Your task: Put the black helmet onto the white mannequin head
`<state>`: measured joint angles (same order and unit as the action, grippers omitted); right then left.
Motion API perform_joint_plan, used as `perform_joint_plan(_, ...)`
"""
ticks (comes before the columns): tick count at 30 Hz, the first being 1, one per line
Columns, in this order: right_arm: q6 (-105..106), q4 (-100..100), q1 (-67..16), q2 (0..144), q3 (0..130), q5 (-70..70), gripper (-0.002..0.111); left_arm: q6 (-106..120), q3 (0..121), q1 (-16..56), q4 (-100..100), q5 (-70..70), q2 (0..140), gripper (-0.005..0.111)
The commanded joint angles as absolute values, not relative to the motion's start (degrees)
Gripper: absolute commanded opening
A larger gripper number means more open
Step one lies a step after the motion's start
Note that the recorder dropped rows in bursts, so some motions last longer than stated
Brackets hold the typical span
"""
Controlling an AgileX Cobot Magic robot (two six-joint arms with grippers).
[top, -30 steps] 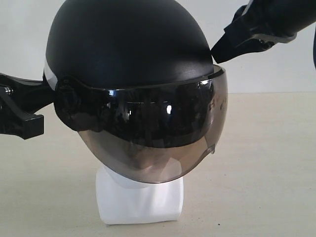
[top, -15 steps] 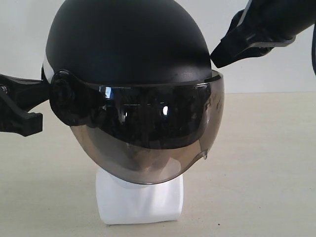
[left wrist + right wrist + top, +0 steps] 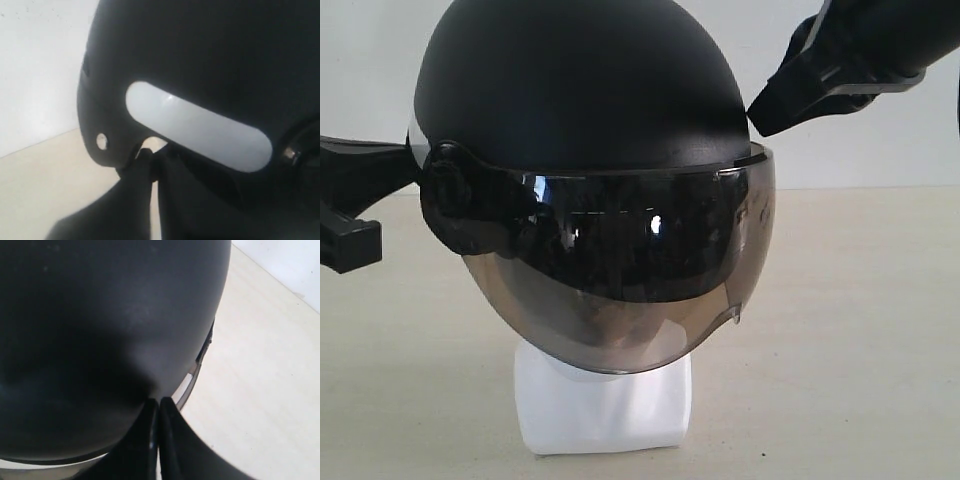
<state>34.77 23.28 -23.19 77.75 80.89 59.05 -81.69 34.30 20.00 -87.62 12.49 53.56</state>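
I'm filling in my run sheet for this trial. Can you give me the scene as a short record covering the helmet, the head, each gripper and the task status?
helmet: matte black rounded helmet, smoky tinted visor down, sitting over the head
head: glossy white mannequin head, neck base plain, face dim behind the visor
left gripper: fingers together, tips at the helmet's lower rim below a white oval patch
right gripper: fingers together, tips against the shell
surface: beige table
task status: helmet appears to be on the head, grippers not yet clear
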Motion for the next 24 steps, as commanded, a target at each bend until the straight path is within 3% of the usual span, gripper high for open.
perform_joint_plan(1, 34.6, 26.1, -24.0, 77.6, 80.7, 58.5, 0.0, -82.8, 34.6, 19.9, -89.4, 10.9, 52.3, 0.004)
perform_joint_plan(16, 34.3, 26.4, -24.0, 77.6, 80.7, 58.4, 0.0, -76.1, 36.7, 19.9, -87.3, 11.5, 62.1, 0.004)
perform_joint_plan(24, 33.7, 26.3, -24.0, 77.6, 80.7, 58.5, 0.0, -77.6, 36.9, 19.9, -85.8, 15.1, 59.7, 0.004)
